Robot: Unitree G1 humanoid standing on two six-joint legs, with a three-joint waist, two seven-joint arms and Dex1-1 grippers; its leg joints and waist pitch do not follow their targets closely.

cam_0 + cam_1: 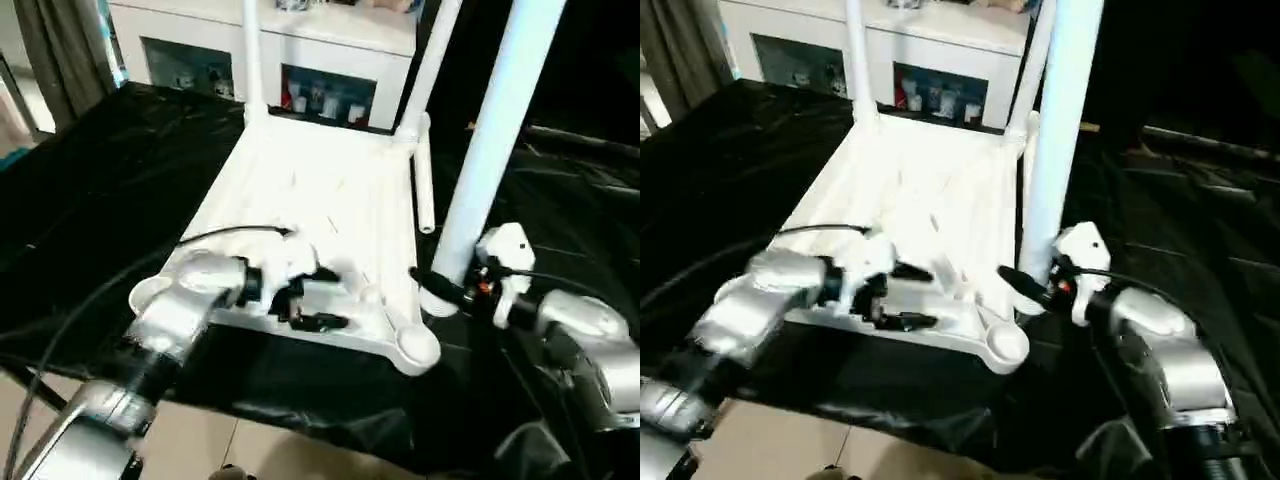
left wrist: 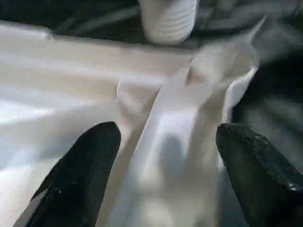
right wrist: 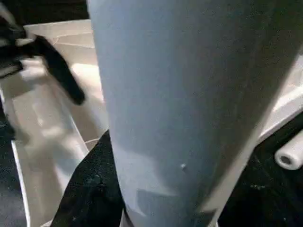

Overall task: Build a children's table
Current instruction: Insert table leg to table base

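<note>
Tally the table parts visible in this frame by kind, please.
Tabletop: 1
Legs standing in far sockets: 2
Leg held in right gripper: 1
Leg lying loose by the tabletop: 1
Total: 5 parts

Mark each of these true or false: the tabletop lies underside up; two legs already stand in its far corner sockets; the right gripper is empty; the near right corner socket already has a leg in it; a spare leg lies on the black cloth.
1. The tabletop lies with its ribbed underside up. True.
2. Two legs stand in the far corner sockets. True.
3. The right gripper is empty. False: it is closed around a leg, held upright.
4. The near right socket already holds a leg. False: it is empty; the held leg is beside it.
5. A spare leg lies on the black cloth along the tabletop's right edge. True.
</note>
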